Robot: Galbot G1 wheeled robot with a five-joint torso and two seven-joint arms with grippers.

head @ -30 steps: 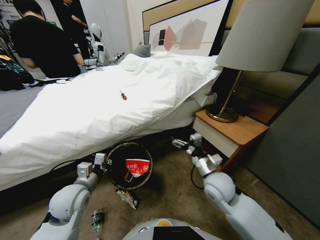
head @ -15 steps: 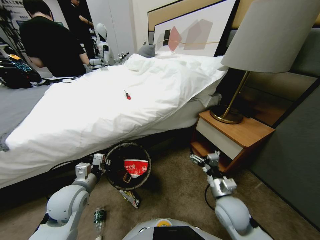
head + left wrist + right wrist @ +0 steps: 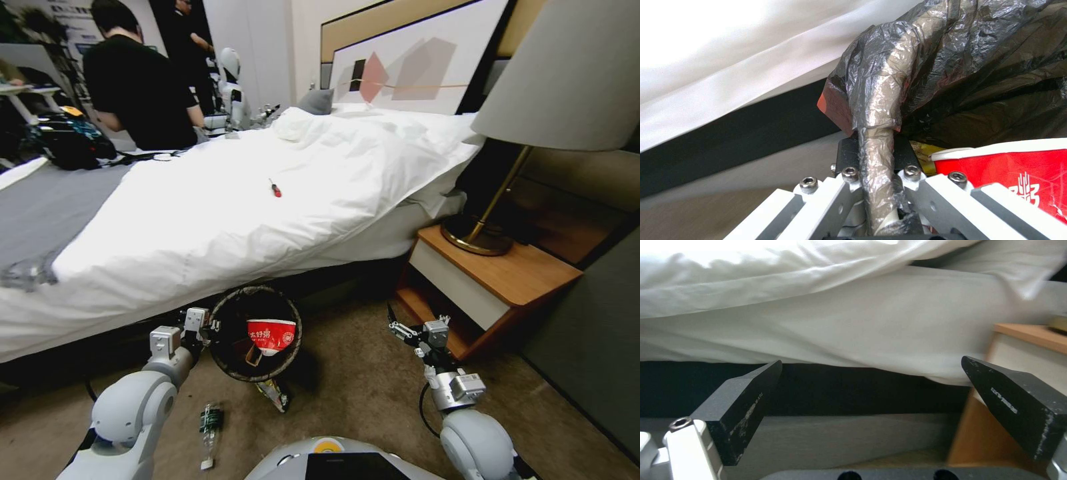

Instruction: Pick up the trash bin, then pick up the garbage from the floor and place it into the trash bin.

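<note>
While the bin's already in hand, here's how things lie for the next grab:

bin: the trash bin (image 3: pixel 255 333) hangs beside the bed (image 3: pixel 233 200), left of centre, mouth facing up toward the head view. A red-and-white paper cup (image 3: pixel 271 335) is already sitting inside it.

left pincer: the left pincer (image 3: pixel 876 186) is clamped on the bin's left rim. In the wrist view its jaws squeeze the rim, wrapped in the black bag (image 3: pixel 978 66), from both sides. So that arm is busy, I'd say.

right pincer: the right pincer (image 3: pixel 400 330) hovers low over the floor (image 3: pixel 353 380), just in front of the nightstand (image 3: pixel 493 280), well to the right of the bin. Jaws are wide apart with nothing between them; it looks toward the bed's underside.

wrapper: a shiny snack wrapper (image 3: pixel 275 393) lies on the carpet just at the near edge of the bin, partly hidden below it. Its long axis runs roughly far-left to near-right.

bottle: a clear plastic bottle (image 3: pixel 210 433) with a green label lies further left and nearer the robot, close to the left arm, its long axis pointing roughly near to far.

key relation: both leftover bits are left of the free right pincer and nearer the robot than it. The wrapper looks like the closer one, so my guess is the right arm has to sweep left and back toward the base to reach it.

risk: the wrapper lies below the lifted bin, so it's a tight spot, probably easy to bump the bin.
</note>
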